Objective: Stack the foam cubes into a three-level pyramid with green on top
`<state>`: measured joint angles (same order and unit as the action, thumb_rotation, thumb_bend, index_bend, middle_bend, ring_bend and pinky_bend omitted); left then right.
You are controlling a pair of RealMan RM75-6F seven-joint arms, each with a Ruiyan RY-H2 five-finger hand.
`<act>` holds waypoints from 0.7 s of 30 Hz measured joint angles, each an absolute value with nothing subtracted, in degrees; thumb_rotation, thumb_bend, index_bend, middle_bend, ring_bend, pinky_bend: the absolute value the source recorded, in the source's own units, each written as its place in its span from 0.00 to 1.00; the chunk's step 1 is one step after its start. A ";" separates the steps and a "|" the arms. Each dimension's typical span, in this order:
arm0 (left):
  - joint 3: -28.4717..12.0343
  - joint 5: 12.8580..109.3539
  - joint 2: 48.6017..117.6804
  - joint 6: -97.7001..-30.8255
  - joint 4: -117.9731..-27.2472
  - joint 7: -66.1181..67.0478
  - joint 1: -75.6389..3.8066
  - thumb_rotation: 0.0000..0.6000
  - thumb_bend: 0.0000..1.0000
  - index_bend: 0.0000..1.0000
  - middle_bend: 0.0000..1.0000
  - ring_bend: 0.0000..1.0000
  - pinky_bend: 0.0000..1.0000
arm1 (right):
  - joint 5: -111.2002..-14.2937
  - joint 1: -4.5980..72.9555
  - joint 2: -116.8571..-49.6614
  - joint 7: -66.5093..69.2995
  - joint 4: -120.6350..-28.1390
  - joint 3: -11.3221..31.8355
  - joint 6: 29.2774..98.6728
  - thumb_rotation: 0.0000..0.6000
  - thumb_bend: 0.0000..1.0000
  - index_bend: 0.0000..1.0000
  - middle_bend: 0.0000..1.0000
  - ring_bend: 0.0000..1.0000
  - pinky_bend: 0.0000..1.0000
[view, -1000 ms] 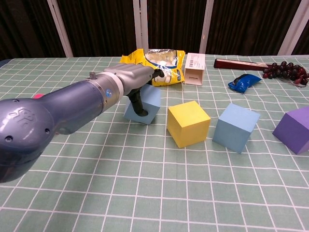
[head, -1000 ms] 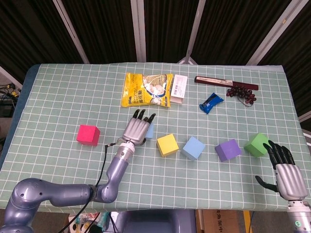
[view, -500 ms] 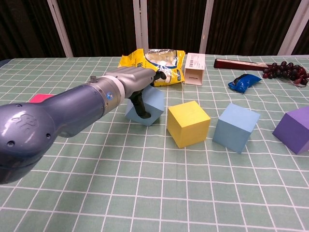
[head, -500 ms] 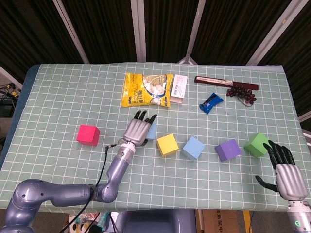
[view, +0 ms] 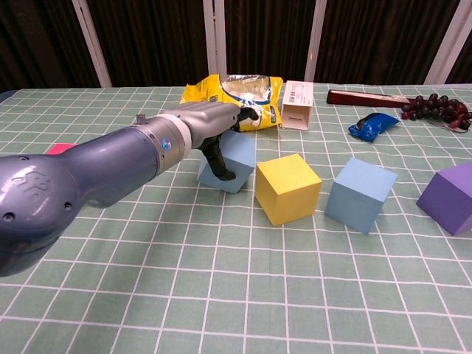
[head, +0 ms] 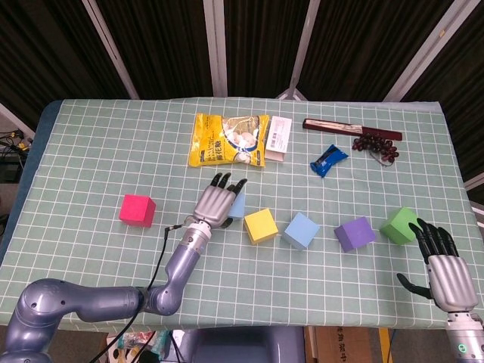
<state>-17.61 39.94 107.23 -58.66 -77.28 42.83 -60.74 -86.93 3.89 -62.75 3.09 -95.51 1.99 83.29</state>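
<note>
Cubes lie in a loose row across the near half of the checked tablecloth [head: 98,151]. Left hand [head: 215,203] rests over a light blue cube [view: 232,161], fingers laid across its top and thumb down its near face; the cube sits tilted, just beside the yellow cube [head: 260,225], a narrow gap between them. Whether the hand truly grips it or only presses, cannot tell.

Right of yellow: second blue cube [head: 301,230], then purple cube [head: 354,233], then green cube [head: 398,224], each apart from its neighbour. Pink cube [head: 137,209] stands alone well to the left, with bare cloth around it.

Right hand [head: 442,265] sits near the table's right front corner, fingers spread, holding nothing, just beside the green cube but not touching.

Far half: yellow snack bag [head: 228,139], white carton [head: 277,138], blue wrapper [head: 329,159], dark red bar [head: 351,129] and grapes [head: 376,145] near the back right edge. Open cloth lies between these and the cube row.
</note>
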 measured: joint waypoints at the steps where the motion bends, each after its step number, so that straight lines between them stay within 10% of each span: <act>1: -17.58 39.95 107.18 -58.55 -77.32 42.78 -60.76 1.00 0.36 0.00 0.30 0.00 0.00 | -86.92 3.89 -62.74 3.10 -95.52 1.99 83.28 1.00 0.22 0.00 0.00 0.00 0.02; 21: -16.20 38.29 105.44 -58.85 -78.40 44.06 -60.26 1.00 0.25 0.00 0.08 0.00 0.00 | -87.20 3.77 -62.75 3.03 -95.54 1.94 83.59 1.00 0.22 0.00 0.00 0.00 0.02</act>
